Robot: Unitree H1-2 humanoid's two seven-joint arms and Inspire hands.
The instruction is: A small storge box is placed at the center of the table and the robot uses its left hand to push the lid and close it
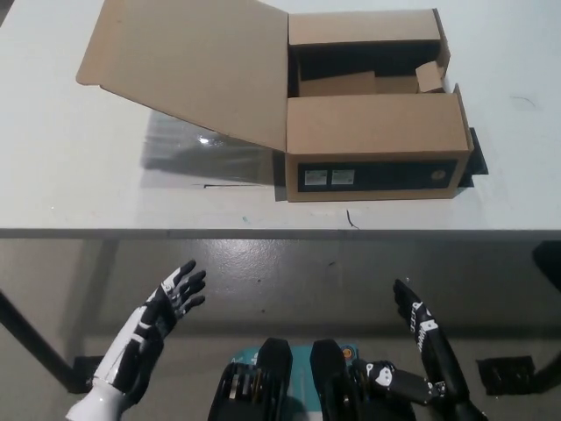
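While the cardboard box (372,145) sits upper centre-right on the white bench (79,189), its lid (188,66) is seen folded open toward upper left. White left hand (166,307) is held lower left, fingers spread, released; black right hand (421,329) lower right, likewise empty.

Both arms are hanging low at the bottom of the head view, neither one touching anything. The white left hand (171,298) sits at the lower left, palm up-ish with its fingers spread and pointing up and to the right, holding nothing. The black right hand (419,324) rests at the lower right, fingers straight and pointing up-left, also empty.
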